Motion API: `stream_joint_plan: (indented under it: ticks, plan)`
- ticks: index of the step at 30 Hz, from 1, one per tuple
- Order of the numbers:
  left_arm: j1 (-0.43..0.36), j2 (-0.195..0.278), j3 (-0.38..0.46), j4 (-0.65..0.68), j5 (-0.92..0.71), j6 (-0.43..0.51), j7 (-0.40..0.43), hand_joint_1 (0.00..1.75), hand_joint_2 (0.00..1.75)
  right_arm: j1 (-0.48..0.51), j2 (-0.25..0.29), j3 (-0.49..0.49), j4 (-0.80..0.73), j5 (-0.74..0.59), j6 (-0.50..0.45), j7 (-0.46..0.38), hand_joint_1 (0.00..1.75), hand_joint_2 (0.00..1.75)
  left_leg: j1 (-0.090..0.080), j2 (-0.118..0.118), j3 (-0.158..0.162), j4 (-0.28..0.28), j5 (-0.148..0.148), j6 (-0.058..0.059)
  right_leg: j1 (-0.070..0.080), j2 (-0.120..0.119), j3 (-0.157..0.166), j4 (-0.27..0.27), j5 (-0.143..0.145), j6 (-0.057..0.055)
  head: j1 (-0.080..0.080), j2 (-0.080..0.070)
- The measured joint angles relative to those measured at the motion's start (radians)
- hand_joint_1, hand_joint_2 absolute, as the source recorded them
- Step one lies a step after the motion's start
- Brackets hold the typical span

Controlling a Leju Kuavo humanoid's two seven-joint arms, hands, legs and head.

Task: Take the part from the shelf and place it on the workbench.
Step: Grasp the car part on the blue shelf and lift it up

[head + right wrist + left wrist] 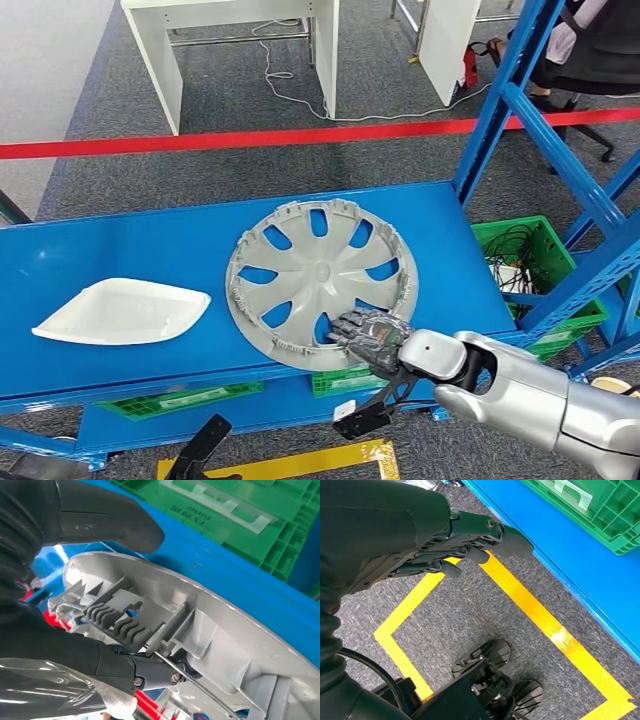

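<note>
The grey wheel cover (pixel 322 283) lies flat on the blue shelf board (pixel 113 250), inner side up, its near rim at the board's front edge, and that is exactly where the right hand (pixel 370 338) is, its grip not yet closed: dark fingers (pixel 349 325) lie over the top of the rim, reaching a little way in toward the hub. From the right wrist camera, the thick thumb (pixel 113 525) is still off the wheel cover's (pixel 211 630) rim, over the blue board just outside it, while a darker finger (pixel 151 672) runs under the ribbed clips on the inner side, so the rim is between them but not clamped. The silver right arm (pixel 521 395) comes in from the side of the wheel cover nearest the blue upright frame (pixel 521 90). Well away from the wheel cover along the same board rests a white moulded part (pixel 121 312), untouched. The left hand (pixel 463 550) hangs low over grey carpet (pixel 463 605) and a yellow floor line (pixel 531 610), fingers loosely extended and slightly apart, nothing in them. Green crates (pixel 543 270) sit below the wheel cover's level, one beyond the board's end by the frame, others under the board's front edge. Beyond the wheel cover, a red stripe (pixel 226 141) crosses the floor.
</note>
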Motion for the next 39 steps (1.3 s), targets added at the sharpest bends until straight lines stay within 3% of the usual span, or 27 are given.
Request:
stream_joint_plan:
  ticks: [1,5,22,30,39]
  plan:
    - [0.000,0.000,0.000,0.000,0.001,0.000,0.000,0.00,1.75,-0.001,0.000,0.003,0.000,0.014,-0.003,0.002,0.04,1.75,0.000,0.000,0.000,0.000,0.000,0.000,0.000,0.000,0.000,0.000,0.000,0.000,0.000,0.000]
    - [-0.001,0.000,0.000,0.000,0.003,0.002,0.003,0.00,1.75,-0.002,0.000,0.015,0.000,0.065,-0.013,0.014,1.75,1.75,0.000,0.000,0.000,0.000,0.001,0.000,0.000,0.000,0.000,0.000,0.000,0.000,0.000,0.000]
    - [-0.007,-0.001,0.000,0.000,0.002,0.002,0.013,0.00,1.75,0.011,0.006,0.020,0.001,0.178,-0.057,0.019,1.75,1.75,0.000,0.000,0.000,0.000,0.002,0.001,0.000,-0.001,0.000,0.000,0.002,0.001,0.000,0.000]
    - [-0.009,-0.002,0.002,0.000,0.004,0.001,0.014,0.00,1.75,0.058,0.036,-0.034,0.000,0.190,-0.103,0.073,1.75,1.75,0.000,0.000,-0.001,0.000,0.002,0.001,0.000,0.000,0.000,0.000,0.002,0.001,0.000,0.000]
    - [-0.007,-0.003,0.007,0.000,0.005,0.017,0.011,0.00,1.75,0.158,0.044,-0.187,-0.095,0.238,-0.319,0.141,1.75,1.75,0.000,-0.001,-0.005,0.000,0.003,0.001,0.000,-0.001,-0.004,0.000,0.003,0.000,0.000,0.000]
